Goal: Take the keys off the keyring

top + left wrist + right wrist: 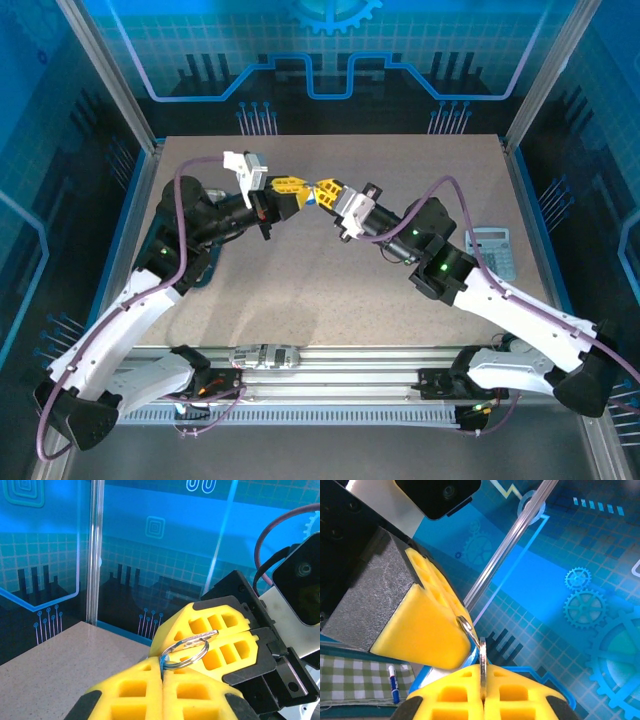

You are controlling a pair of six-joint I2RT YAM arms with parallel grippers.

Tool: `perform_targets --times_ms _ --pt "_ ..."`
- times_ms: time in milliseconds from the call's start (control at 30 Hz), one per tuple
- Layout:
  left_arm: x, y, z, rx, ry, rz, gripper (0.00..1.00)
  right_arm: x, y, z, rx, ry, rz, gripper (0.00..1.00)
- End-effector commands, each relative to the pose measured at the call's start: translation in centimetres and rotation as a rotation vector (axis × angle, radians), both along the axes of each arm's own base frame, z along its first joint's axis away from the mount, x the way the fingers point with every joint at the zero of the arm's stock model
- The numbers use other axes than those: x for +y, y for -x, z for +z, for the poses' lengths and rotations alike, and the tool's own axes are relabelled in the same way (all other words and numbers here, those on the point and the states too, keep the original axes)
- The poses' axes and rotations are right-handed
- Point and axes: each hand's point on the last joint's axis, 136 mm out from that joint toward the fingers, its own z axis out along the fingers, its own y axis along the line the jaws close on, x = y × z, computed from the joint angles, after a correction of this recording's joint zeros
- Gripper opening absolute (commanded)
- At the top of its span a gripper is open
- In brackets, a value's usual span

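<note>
Where both meet above the far middle of the speckled beige desk [300,290], left jaws clamp the small blue-headed key [163,660], right jaws pinch the thin grey metal keyring [187,664] touching it.

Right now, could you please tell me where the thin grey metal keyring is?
In the left wrist view the keyring is held above the table between the left gripper and the right gripper, at far centre.
</note>
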Motion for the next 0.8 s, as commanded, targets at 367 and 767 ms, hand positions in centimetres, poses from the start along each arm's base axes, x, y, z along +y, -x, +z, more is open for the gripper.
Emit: perform_targets --times_ms 367,767 --pt "0.1 0.5 2.4 0.019 0.067 -0.055 0.00 3.0 0.8 -5.0 -0.348 0.300 -0.071 0.00" --pt "0.0 0.2 2.6 0.031 0.045 -0.053 0.00 4.5 0.4 -8.1 -0.490 0.514 -0.117 0.00"
